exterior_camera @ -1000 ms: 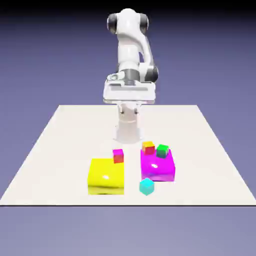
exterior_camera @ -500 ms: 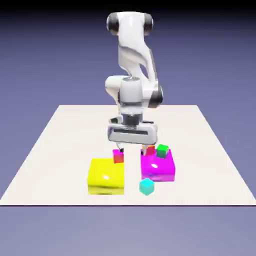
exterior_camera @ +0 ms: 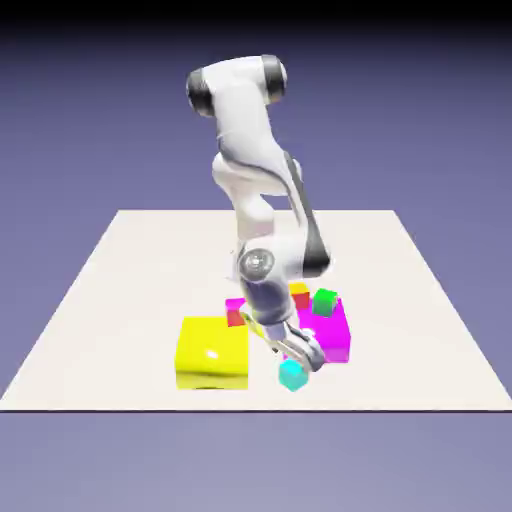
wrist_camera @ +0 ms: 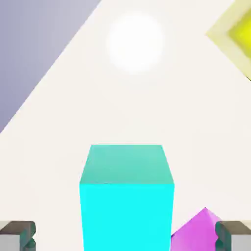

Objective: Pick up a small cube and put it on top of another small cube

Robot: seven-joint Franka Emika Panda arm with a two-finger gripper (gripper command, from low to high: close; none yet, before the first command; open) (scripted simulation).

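Between the open pincer (wrist_camera: 125, 235) fingertips: cyan cube (wrist_camera: 126, 196).

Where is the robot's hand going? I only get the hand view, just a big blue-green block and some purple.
Observer: In the exterior view the gripper is down low, right over the small cyan cube near the table's front edge.
Operator: What's the purple thing?
Observer: That's a big magenta block just behind the cyan cube. A small green cube sits on top of it, which your view doesn't show.
Operator: Are there more little cubes?
Observer: Yes, a small red one behind the big yellow block, and an orange one partly hidden by the arm.
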